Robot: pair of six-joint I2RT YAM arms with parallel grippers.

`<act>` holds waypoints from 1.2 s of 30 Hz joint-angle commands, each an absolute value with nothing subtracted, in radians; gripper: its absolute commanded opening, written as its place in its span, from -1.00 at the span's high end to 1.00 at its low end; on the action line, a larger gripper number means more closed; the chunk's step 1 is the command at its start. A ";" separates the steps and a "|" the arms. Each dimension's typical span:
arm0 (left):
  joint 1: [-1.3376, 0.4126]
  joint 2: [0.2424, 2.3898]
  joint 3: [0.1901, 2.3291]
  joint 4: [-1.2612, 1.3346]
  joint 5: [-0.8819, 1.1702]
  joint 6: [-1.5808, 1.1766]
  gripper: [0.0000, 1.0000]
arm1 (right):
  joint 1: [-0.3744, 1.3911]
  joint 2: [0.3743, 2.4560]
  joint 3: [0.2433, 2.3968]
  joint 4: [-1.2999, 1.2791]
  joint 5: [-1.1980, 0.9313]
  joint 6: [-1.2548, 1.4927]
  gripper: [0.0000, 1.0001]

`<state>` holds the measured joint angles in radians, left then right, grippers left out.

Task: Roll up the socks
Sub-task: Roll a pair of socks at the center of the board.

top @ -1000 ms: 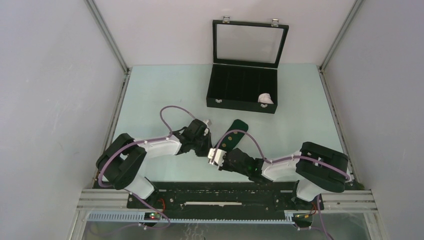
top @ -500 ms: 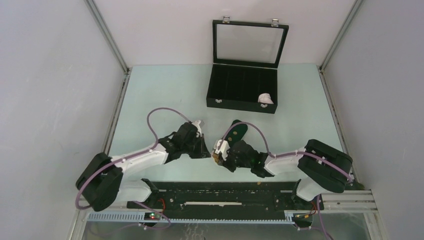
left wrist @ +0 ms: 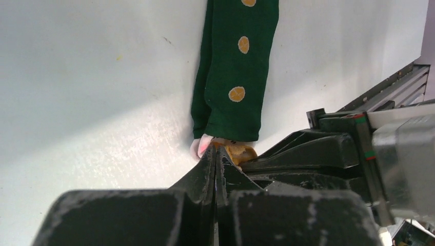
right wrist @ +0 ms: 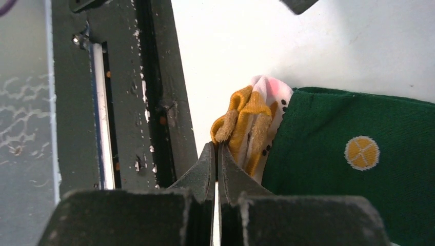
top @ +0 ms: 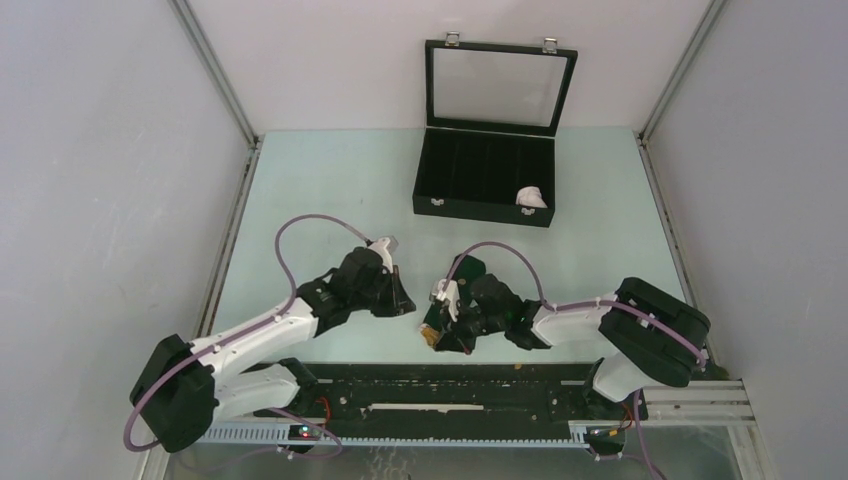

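Note:
The dark green sock with tan dots (top: 467, 268) lies at the near middle of the table, its white-orange end (top: 430, 337) toward the front rail. It also shows in the left wrist view (left wrist: 233, 66) and the right wrist view (right wrist: 354, 154). My right gripper (top: 438, 328) is shut, its tips (right wrist: 215, 147) pinching the bunched orange end (right wrist: 246, 123). My left gripper (top: 407, 303) is shut with its tips (left wrist: 215, 152) just beside that end; nothing shows between its jaws. The white sock (top: 531, 197) lies crumpled in the black box.
The open black box (top: 480, 205), lid up, stands at the back centre. The black front rail (top: 450, 382) runs right beside the sock's end, and shows in the right wrist view (right wrist: 154, 102). Grey walls close both sides.
The right gripper has moved toward the front rail. The green sock was dragged with the right gripper, so its orange end is now close to the rail. The left arm has stretched out lower.

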<state>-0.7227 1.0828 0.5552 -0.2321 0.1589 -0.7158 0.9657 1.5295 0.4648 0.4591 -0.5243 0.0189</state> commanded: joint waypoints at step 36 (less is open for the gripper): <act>-0.808 1.448 0.742 -0.127 0.327 -0.663 1.00 | 0.707 1.660 0.520 0.388 -0.649 0.396 1.00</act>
<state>-0.8001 1.4254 0.6941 -0.1402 0.2989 -0.6880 0.7254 1.6424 0.5137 0.4168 -0.6884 0.3931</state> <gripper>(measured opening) 0.004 0.008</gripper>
